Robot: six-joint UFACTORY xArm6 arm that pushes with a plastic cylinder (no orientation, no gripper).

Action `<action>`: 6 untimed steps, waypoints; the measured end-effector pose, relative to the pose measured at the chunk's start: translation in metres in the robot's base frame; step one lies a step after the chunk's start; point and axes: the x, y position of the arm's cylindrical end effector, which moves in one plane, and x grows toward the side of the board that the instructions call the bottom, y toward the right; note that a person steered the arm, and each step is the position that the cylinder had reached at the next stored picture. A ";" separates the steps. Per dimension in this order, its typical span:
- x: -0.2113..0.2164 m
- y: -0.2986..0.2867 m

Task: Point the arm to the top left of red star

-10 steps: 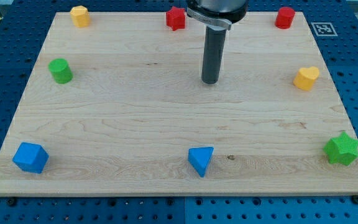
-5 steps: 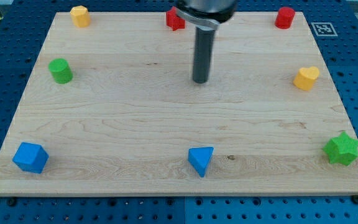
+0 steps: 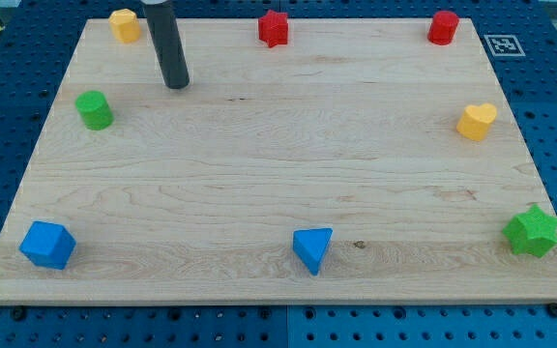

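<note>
The red star [image 3: 274,27] sits at the top edge of the wooden board [image 3: 278,184], near the middle. My tip [image 3: 177,85] rests on the board well to the left of the star and lower than it. It stands to the right of both the yellow block [image 3: 124,24] at the top left and the green cylinder [image 3: 94,110], touching neither. The rod rises out of the view's top.
A red cylinder [image 3: 443,27] sits at the top right. A yellow heart [image 3: 477,121] is at the right. A green star [image 3: 532,231] is at the bottom right. A blue triangle [image 3: 312,249] is at the bottom middle, a blue cube [image 3: 46,244] at the bottom left.
My tip has swept from the board's middle, below and right of the red star, leftward and upward to the upper left. No block has moved.
</note>
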 end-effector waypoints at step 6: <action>-0.130 0.089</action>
